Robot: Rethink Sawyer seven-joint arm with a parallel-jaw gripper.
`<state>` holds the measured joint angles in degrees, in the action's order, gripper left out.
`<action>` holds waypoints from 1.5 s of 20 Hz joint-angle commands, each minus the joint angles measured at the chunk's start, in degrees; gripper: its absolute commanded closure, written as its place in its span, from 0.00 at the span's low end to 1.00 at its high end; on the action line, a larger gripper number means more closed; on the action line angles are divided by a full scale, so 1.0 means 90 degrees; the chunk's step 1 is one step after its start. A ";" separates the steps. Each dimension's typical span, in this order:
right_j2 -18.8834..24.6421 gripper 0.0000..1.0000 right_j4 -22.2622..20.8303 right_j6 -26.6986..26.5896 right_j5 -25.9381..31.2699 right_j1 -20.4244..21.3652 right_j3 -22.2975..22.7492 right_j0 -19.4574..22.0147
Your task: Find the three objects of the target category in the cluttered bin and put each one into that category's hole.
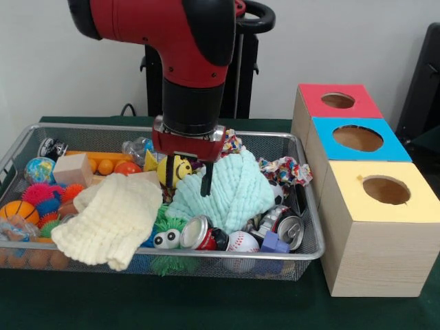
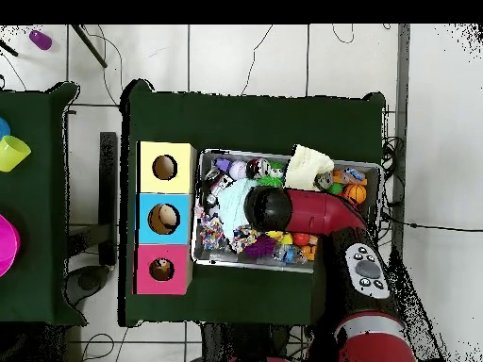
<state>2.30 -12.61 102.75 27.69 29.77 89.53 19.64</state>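
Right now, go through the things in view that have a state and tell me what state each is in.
gripper: jaws open, holding nothing, hanging over the cloths in the bin
mint cloth: crumpled, lying on the clutter
cream cloth: rumpled, draped over toys
soda can: on its side
wire bin: full of clutter
red box: hole open
blue box: hole open
yellow box: hole open

My table has a dark green cover. Directly on it: the wire mesh bin, full of clutter, and just beside it a row of three wooden boxes, topped red, blue, yellow, one round hole each.
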 commanded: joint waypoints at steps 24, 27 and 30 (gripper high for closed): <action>-0.0193 0.00 0.0353 0.1667 -0.2125 -0.1008 0.0640 -0.0693; -0.0225 0.00 0.0390 0.1615 -0.2456 -0.1141 0.0704 -0.0664; -0.0185 0.00 0.0427 0.1466 -0.2657 -0.1285 0.0652 -0.0590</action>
<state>0.37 -11.04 102.75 8.06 23.88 91.48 13.28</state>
